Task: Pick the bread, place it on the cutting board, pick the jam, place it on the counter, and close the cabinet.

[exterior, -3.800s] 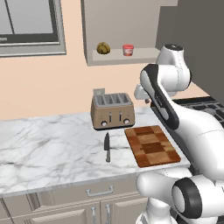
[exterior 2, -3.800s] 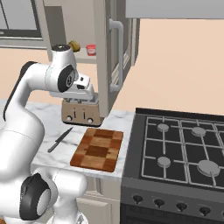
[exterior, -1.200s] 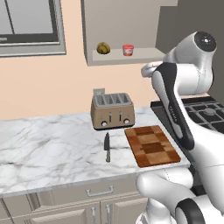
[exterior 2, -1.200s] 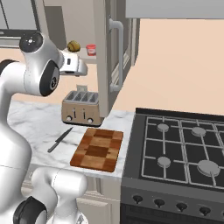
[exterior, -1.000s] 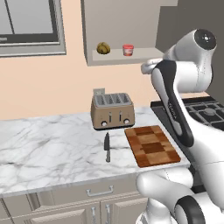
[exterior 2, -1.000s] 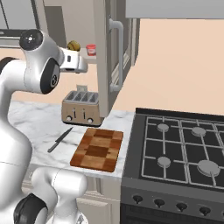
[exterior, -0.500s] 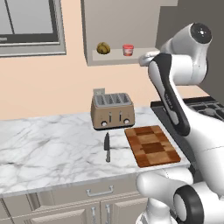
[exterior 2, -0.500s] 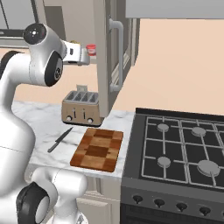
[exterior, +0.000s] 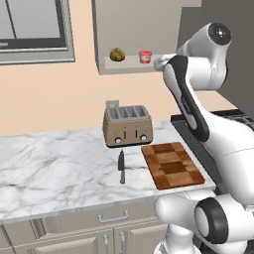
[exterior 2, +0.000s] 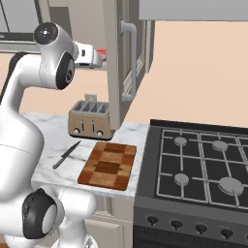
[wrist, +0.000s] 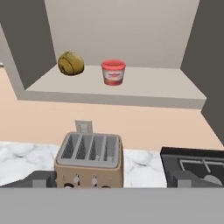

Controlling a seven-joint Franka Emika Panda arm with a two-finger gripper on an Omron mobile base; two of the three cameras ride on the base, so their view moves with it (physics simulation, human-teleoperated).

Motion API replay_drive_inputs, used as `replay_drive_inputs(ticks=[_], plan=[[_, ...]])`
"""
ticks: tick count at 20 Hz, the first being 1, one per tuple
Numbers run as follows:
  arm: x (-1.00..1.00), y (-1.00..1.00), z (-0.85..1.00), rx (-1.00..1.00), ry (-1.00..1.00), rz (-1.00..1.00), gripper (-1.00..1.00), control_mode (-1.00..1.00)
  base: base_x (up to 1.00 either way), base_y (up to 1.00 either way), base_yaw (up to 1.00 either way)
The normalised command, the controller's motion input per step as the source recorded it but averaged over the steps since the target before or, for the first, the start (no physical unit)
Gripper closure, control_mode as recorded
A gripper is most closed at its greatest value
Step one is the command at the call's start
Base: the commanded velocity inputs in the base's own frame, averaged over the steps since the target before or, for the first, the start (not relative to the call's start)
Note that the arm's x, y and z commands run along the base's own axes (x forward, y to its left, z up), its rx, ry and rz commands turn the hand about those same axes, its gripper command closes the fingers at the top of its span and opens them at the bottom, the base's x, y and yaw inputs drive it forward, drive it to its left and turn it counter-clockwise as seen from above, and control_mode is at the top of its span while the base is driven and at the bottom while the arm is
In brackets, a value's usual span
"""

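while arm reaches high toward cabinet (exterior: 134, 30) | gripper (exterior: 159, 62) level, jaws apart | bread (wrist: 71, 64) on shelf

Peach wall (exterior: 44, 99), grey-framed window (exterior: 34, 30), black gas stove (exterior 2: 193, 164).

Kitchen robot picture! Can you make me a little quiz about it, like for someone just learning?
1. True or false: the bread is already lying on the cutting board.
2. What stands right of the bread on the cabinet shelf in the hand view? A) a knife B) the jam C) a cup
3. Fill in: the knife lies on the counter between the toaster and the ____ edge of the counter.

Key: 1 false, the bread sits on the shelf. 2 B. 3 front.
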Motion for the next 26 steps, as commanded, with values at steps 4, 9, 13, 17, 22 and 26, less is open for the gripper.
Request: replay_drive_inputs(ticks=[4, 9, 13, 17, 22, 26], plan=[[0.24, 0.00, 0.00, 0.00, 0.00, 0.00, -1.00, -1.00, 0.00, 0.00, 0.00], [0.32, 0.00, 0.00, 0.00, 0.00, 0.00, -1.00, -1.00, 0.00, 0.00, 0.00], [0.32, 0.00, 0.00, 0.00, 0.00, 0.00, -1.00, -1.00, 0.00, 0.00, 0.00], [0.30, 0.00, 0.00, 0.00, 0.00, 0.00, -1.00, -1.00, 0.00, 0.00, 0.00], [0.30, 0.03, 0.00, 0.00, 0.00, 0.00, -1.00, -1.00, 0.00, 0.00, 0.00], [0.25, 0.00, 0.00, 0.00, 0.00, 0.00, -1.00, -1.00, 0.00, 0.00, 0.00]])
